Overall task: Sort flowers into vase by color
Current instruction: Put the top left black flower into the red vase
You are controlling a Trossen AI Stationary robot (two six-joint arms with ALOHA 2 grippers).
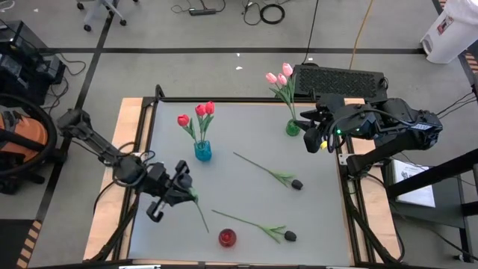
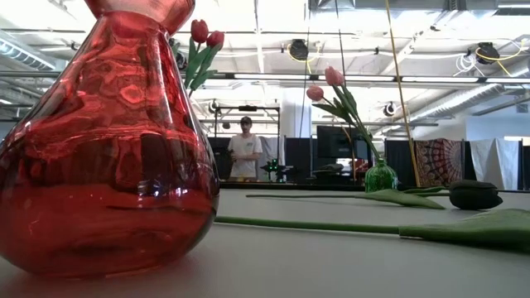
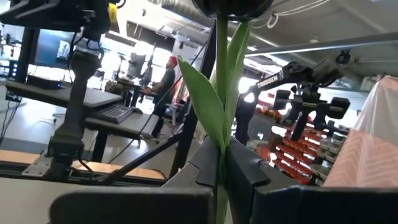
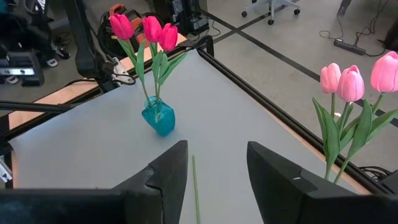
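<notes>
Seen from above, a grey worktop [image 1: 246, 172] carries three small glass vases: a blue vase [image 1: 202, 151] holding three red tulips [image 1: 196, 113], a green vase [image 1: 293, 128] holding three pink tulips [image 1: 279, 75], and a red vase [image 1: 227, 237] standing empty at the near edge. Two black tulips [image 1: 296, 183] lie flat on the worktop, apart from each other, with thin stems and soft green leaves.

The left tool [image 1: 176, 187] hovers at the worktop's left side, clamped on a thin green stem [image 1: 200, 212] that trails towards the red vase. The left wrist view shows what tops it: a dark bud [image 3: 233, 6] above a long pointed leaf, the stem pinched between the two dark fingers [image 3: 208, 163].

The right tool [image 4: 214, 165] hangs beside the green vase, its fingers partly open and holding nothing, as the right wrist view shows; that view also shows the blue vase's squarish, faceted shape.

The low view brings out the red vase's bulbous, glossy, swirled body, and a person [image 2: 245, 149] standing in the room beyond.
</notes>
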